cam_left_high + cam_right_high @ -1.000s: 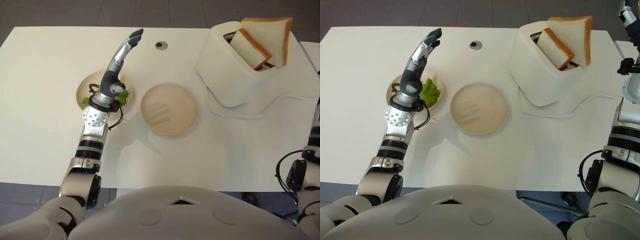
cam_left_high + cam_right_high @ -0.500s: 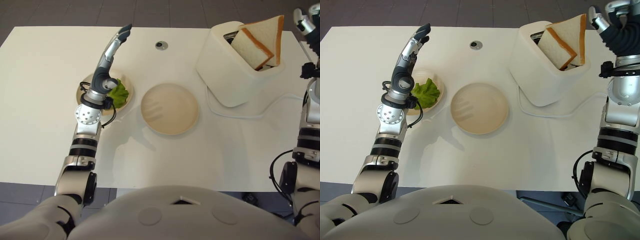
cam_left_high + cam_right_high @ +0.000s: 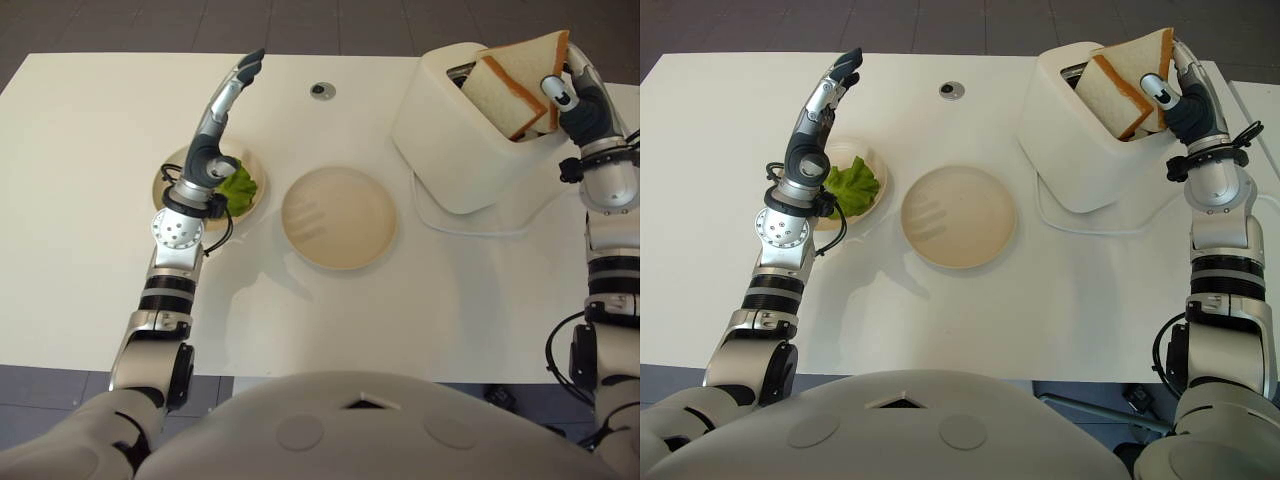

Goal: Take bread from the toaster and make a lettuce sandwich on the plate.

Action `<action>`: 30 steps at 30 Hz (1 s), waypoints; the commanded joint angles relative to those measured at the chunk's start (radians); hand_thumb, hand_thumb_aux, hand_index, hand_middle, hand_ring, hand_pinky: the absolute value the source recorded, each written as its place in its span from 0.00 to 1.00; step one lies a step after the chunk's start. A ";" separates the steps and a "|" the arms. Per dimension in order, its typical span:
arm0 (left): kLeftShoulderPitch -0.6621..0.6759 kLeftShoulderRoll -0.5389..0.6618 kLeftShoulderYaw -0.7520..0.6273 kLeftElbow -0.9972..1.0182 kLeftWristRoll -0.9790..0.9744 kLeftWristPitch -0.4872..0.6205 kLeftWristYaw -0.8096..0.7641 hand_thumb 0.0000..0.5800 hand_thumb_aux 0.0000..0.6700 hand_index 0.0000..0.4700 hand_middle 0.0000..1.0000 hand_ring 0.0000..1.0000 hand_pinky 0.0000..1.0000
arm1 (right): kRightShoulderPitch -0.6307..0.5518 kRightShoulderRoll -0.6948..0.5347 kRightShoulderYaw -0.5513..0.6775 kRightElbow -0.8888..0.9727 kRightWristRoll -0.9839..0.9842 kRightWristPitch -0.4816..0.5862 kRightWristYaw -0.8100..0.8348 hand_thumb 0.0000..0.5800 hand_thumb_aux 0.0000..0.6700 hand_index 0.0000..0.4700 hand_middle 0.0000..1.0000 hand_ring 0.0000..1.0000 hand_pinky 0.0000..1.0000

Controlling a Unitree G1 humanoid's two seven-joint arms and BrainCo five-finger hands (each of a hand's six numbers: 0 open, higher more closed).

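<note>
A white toaster (image 3: pixel 455 150) stands at the back right with two bread slices in its slots. The lower slice (image 3: pixel 498 95) leans left. My right hand (image 3: pixel 580 108) is open around the taller slice (image 3: pixel 535 58), thumb on its front face and the other fingers behind its right edge. The empty beige plate (image 3: pixel 338 217) lies mid-table. Left of it, a small bowl (image 3: pixel 166 177) holds the green lettuce (image 3: pixel 239 187). My left hand (image 3: pixel 215 130) hangs above that bowl, open, fingers stretched toward the table's far edge.
The toaster's white cable (image 3: pixel 480 232) loops across the table between the toaster and the plate's right side. A small round grommet (image 3: pixel 321 91) sits near the far edge. The white table (image 3: pixel 420 310) has bare surface in front of the plate.
My right arm came down and left from the right edge, and its hand is now open around the taller slice. The left arm has kept still over the last half second.
</note>
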 commanded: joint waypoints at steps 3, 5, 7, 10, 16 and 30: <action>-0.010 0.001 -0.011 0.013 0.010 0.000 -0.001 0.00 0.00 0.00 0.00 0.00 0.00 | -0.021 0.004 0.038 0.030 -0.020 -0.005 -0.004 0.00 0.00 0.00 0.00 0.00 0.00; -0.008 0.000 -0.012 0.016 0.011 -0.001 -0.001 0.00 0.00 0.00 0.00 0.00 0.00 | -0.022 0.009 0.038 0.017 -0.014 -0.011 -0.008 0.00 0.00 0.00 0.00 0.00 0.00; -0.006 -0.001 -0.014 0.015 0.012 -0.002 0.000 0.00 0.00 0.00 0.00 0.00 0.00 | -0.026 0.012 0.029 0.005 -0.007 -0.019 -0.023 0.00 0.00 0.00 0.00 0.00 0.00; -0.005 -0.002 -0.015 0.015 0.012 -0.003 0.001 0.00 0.00 0.00 0.00 0.00 0.00 | -0.038 0.017 -0.017 -0.009 0.012 -0.047 -0.093 1.00 1.00 1.00 0.00 0.00 0.00; -0.002 -0.004 -0.018 0.017 0.014 -0.004 0.002 0.00 0.00 0.00 0.00 0.00 0.00 | -0.050 0.025 -0.090 -0.054 0.051 -0.089 -0.186 1.00 1.00 1.00 0.00 0.00 0.00; -0.005 0.015 0.002 0.012 0.009 -0.004 0.010 0.00 0.00 0.00 0.00 0.00 0.00 | 0.012 0.094 -0.147 -0.414 0.383 -0.189 -0.036 1.00 1.00 1.00 1.00 1.00 1.00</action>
